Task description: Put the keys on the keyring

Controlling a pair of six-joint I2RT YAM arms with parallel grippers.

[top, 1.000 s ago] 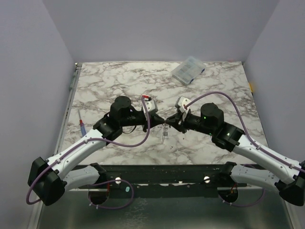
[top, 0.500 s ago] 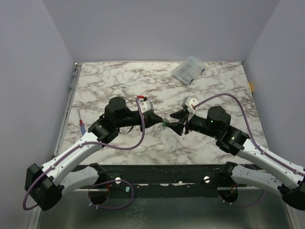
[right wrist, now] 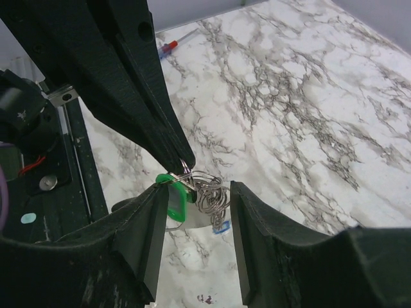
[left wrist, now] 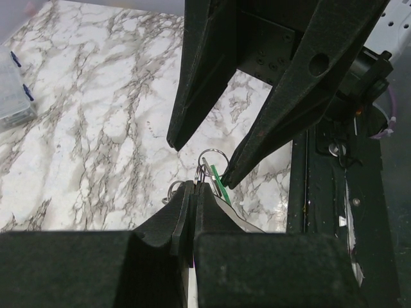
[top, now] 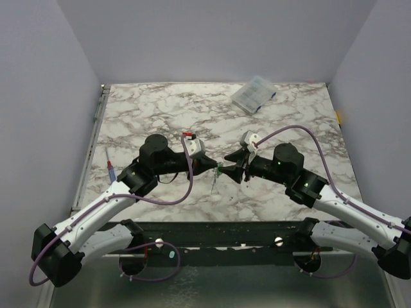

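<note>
My left gripper (top: 216,168) (left wrist: 194,187) is shut on the keyring (left wrist: 209,158) (right wrist: 209,190), a bunch of thin silvery wire loops held above the marble table (top: 160,115). A green key tag (right wrist: 174,200) (left wrist: 217,177) (top: 219,171) hangs at the loops. A bit of blue (right wrist: 221,229) shows below them. My right gripper (top: 226,169) (right wrist: 196,221) faces the left one, open. Its fingers (right wrist: 151,239) stand either side of the loops and the green tag. The left finger is right beside the tag; whether it touches I cannot tell. The key blades are not clear.
A clear plastic compartment box (top: 253,95) (left wrist: 13,90) lies at the table's back right. A red and blue screwdriver (top: 111,169) (right wrist: 173,45) lies by the left edge. The dark base rail (top: 218,231) runs along the near edge.
My right gripper has opened, drawn back to the right, then come in again around the ring bundle. The left gripper stays shut and has shifted a little with the bundle.
</note>
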